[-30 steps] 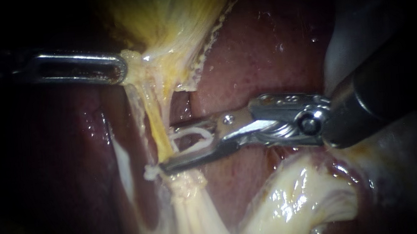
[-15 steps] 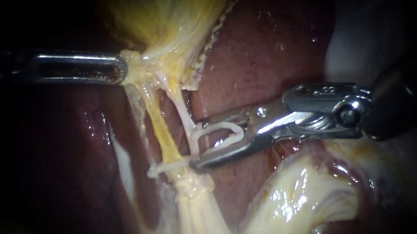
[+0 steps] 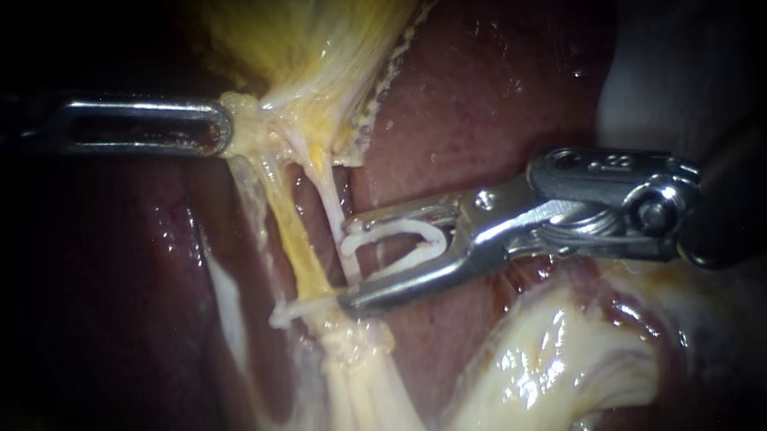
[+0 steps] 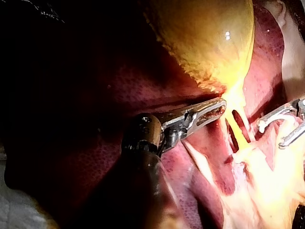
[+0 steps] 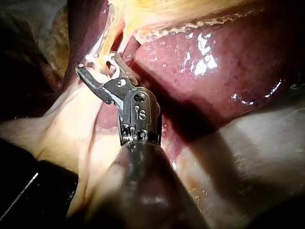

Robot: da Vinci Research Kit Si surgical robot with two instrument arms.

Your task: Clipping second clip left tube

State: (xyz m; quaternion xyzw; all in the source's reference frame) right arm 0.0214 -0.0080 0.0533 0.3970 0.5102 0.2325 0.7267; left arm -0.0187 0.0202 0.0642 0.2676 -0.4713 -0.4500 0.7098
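Endoscope view. My left instrument (image 3: 223, 128) comes in level from the left. Its jaws lie together, clamped on the gallbladder (image 3: 315, 38) at its narrow lower end, and the tissue there is drawn taut. The left wrist view agrees: jaw tips (image 4: 220, 106) are at the yellow neck.

Two strands run down from that grip. The left tube (image 3: 298, 245) is yellow and slants down and to the right. A pale tube (image 3: 332, 201) lies just beside it on the right. A thin white bar (image 3: 304, 306) crosses the foot of the left tube; it looks like a clip, but I cannot be sure.

My right instrument (image 3: 344, 262) enters from the right over the liver (image 3: 483, 89). Its jaws stand apart, holding an open white clip (image 3: 395, 228) between them, both jaws against it.

Obstruction: the pale tube stands across the clip's mouth, between the jaw tips and the left tube. The left tube lies just beyond the tips, outside the clip. The lower jaw tip sits at the right end of the white bar.

Surroundings: glistening pale tissue (image 3: 541, 358) lies under the right instrument's shaft, with dark red liver on both sides of the strands.

Right wrist view: the jaw tips (image 5: 97, 62) are at the strands, but the detail is hidden.
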